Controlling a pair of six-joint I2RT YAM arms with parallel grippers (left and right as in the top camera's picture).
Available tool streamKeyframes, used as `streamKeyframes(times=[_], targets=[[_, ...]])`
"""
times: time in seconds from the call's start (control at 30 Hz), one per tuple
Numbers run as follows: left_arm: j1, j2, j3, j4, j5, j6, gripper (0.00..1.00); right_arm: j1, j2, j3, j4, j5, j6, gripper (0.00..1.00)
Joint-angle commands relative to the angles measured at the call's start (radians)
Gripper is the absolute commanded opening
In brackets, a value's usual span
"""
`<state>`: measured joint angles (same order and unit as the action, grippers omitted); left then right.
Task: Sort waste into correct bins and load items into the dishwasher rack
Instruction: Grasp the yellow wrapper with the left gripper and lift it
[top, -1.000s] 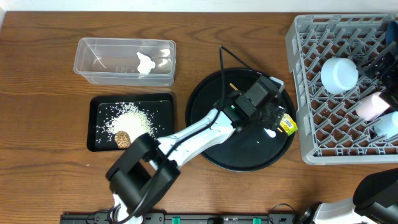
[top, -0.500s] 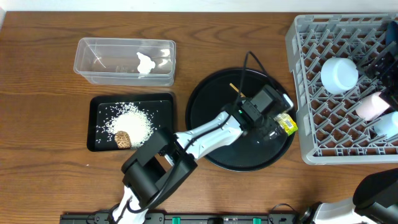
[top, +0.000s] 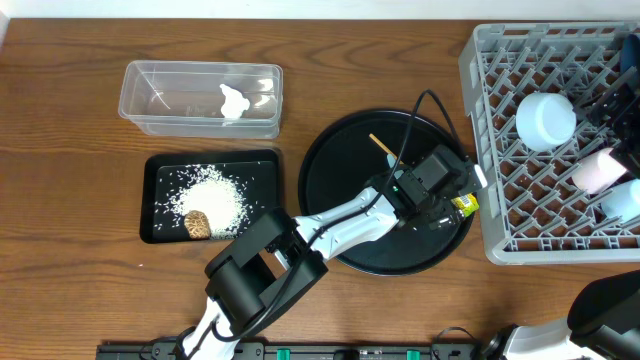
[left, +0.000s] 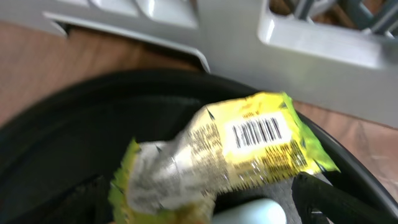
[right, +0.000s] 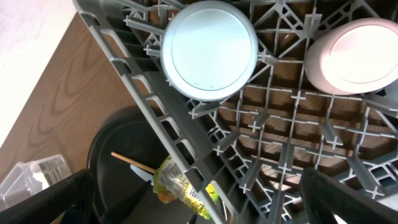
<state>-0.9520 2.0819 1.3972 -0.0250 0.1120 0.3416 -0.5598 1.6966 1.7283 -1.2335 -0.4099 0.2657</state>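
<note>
Left end effector wide open, empty, straddling wrapper at rim of round tray beside rack; shallow closure risks pinching only a foil edge, wrapper slipping out.

A round black tray rests on a brown wooden table, and a thin wooden stick lies slanted on the tray's floor, close to the tray's far rim.
</note>
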Motion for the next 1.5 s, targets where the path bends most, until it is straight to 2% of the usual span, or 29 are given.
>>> streamKeyframes(times=[0.0, 0.47, 0.73, 1.03, 1.17, 1.2, 1.23, 1.47], targets=[[0.005, 0.025, 0.000, 0.015, -0.028, 0.046, 0.93, -0.004, -0.017, 0.015, 0.000, 0.003, -0.016, 0.99], [0.019, 0.086, 0.000, 0.065, -0.046, 0.045, 0.91, -0.004, -0.017, 0.015, 0.000, 0.003, -0.016, 0.99], [0.019, 0.078, 0.001, 0.087, -0.045, 0.038, 0.79, -0.004, -0.017, 0.015, 0.000, 0.003, -0.016, 0.99], [0.019, 0.053, 0.001, 0.087, -0.046, 0.038, 0.43, -0.004, -0.017, 0.015, 0.000, 0.003, -0.016, 0.99], [0.019, 0.053, 0.001, 0.087, -0.046, 0.013, 0.18, -0.004, -0.017, 0.015, 0.000, 0.003, -0.016, 0.99], [0.019, 0.053, 0.001, 0.087, -0.046, -0.001, 0.09, -0.004, -0.017, 0.015, 0.000, 0.003, -0.016, 0.99], [0.019, 0.049, 0.001, 0.087, -0.046, -0.015, 0.06, -0.004, -0.017, 0.015, 0.000, 0.003, -0.016, 0.99], [0.021, -0.031, 0.001, 0.085, -0.047, -0.109, 0.06, -0.004, -0.017, 0.015, 0.000, 0.003, -0.016, 0.99]])
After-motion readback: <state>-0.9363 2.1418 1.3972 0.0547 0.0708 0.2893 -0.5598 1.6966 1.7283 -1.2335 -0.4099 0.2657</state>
